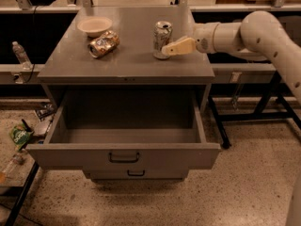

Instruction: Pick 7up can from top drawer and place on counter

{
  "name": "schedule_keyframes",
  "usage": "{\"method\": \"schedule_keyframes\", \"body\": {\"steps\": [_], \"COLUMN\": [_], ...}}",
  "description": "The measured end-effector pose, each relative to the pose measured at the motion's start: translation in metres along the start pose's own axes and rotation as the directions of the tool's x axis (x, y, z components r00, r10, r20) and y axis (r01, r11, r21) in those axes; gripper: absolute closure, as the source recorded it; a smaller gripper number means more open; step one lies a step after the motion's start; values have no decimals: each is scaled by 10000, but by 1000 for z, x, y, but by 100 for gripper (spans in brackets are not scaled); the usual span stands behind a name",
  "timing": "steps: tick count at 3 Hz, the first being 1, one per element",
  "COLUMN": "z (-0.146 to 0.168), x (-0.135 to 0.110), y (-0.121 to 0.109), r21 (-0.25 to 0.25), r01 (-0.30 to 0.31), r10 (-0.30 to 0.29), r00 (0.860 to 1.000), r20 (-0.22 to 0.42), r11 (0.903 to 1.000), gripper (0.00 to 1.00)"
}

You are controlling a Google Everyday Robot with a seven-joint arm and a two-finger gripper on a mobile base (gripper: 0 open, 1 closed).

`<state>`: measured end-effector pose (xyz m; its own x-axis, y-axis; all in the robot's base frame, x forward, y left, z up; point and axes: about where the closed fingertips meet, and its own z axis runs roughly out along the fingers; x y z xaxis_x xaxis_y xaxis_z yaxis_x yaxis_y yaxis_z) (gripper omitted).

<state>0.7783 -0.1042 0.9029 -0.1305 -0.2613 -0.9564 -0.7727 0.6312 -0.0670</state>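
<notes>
The 7up can [162, 37] stands upright on the counter [127, 62], right of its middle. My gripper [168, 49] is at the can's right side, just above the counter. One tan finger [178, 46] reaches along the can's front right near its base, and the other finger is mostly out of sight, right of the can. The jaws stand open and hold nothing. The top drawer [123, 150] is pulled fully out below the counter, and its inside shows nothing in it.
A dented orange-brown can [103, 44] lies on the counter's left, next to a pale bowl [95, 26]. A shorter drawer front [136, 173] sits below. A bottle [21, 53] and a green bag [19, 135] are at the left. Black table legs [263, 112] stand at the right.
</notes>
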Motion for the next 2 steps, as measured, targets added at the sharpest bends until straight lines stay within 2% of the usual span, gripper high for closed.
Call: {"method": "schedule_keyframes", "body": {"steps": [1,2], "z": [-60,-119], "x": [1,-1], "y": [1,1], "r21": [89,927], "r01": [849,1402], "r10": [-843,-1302], "r00": [9952,9858], "r20": [-501,-1059], "r11": [9964,9858], "gripper": [0,0]}}
